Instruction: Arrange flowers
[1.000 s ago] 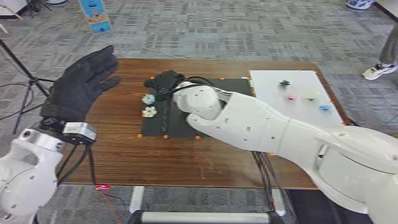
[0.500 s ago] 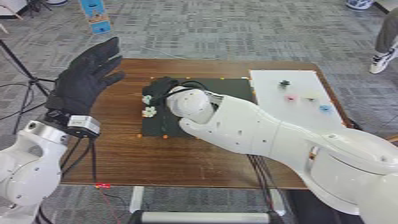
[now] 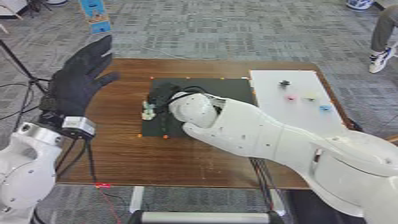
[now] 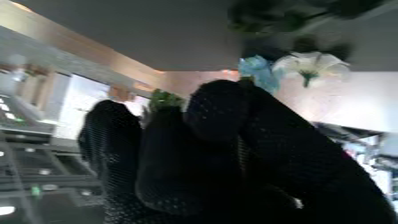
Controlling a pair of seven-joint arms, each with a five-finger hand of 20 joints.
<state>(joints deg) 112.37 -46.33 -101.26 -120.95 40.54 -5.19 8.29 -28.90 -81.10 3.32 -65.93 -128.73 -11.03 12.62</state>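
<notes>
Right hand (image 3: 163, 96) over left part of dark, flat mat (image 3: 233, 86); grasping. Nearby: ruffled blue flower (image 4: 259, 72); broad-petalled white flower (image 4: 311, 66); feathery green tuft (image 4: 165, 100). Arrangement apparently begun, unfinished. Farther right, on smooth white board (image 3: 286, 112): small dark bloom (image 3: 284, 83), pink bloom (image 3: 290, 98), cream bloom (image 3: 310, 98), blue bloom (image 3: 326, 107), probably left to place. Well apart: left hand (image 3: 71, 87), released, black fabric.

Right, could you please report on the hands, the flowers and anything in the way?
Left hand open, left side; right hand over dark mat; blue flower, white flower nearby; right arm hiding part of mat.
</notes>
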